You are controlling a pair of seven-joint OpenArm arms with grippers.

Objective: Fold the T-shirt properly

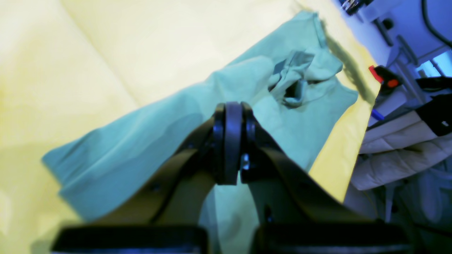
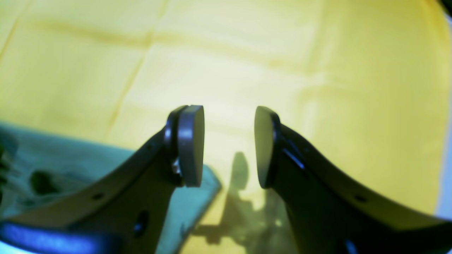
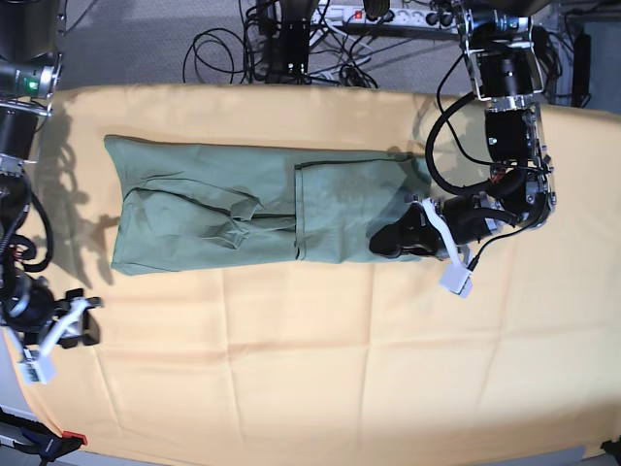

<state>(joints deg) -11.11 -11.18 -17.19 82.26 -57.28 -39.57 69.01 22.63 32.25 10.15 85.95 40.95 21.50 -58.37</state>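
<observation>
The sage-green T-shirt [image 3: 213, 204] lies as a long flat strip across the back of the yellow-orange cloth [image 3: 340, 369], with a folded panel at its right end. In the left wrist view the T-shirt [image 1: 141, 141] stretches away from the camera, with its rumpled neck opening [image 1: 293, 90] far off. My left gripper [image 3: 383, 243] [image 1: 233, 141] is shut, well above the shirt's right end. No cloth shows between its pads. My right gripper [image 2: 229, 148] [image 3: 80, 325] is open and empty over bare yellow cloth. A corner of the shirt [image 2: 53, 158] lies to its lower left.
The yellow cloth [image 1: 106, 53] covers the whole table. Cables and a power strip [image 3: 388, 15] lie behind the table. Beyond the table edge in the left wrist view are a red-and-black clamp [image 1: 385, 79] and a white padded garment [image 1: 399, 148].
</observation>
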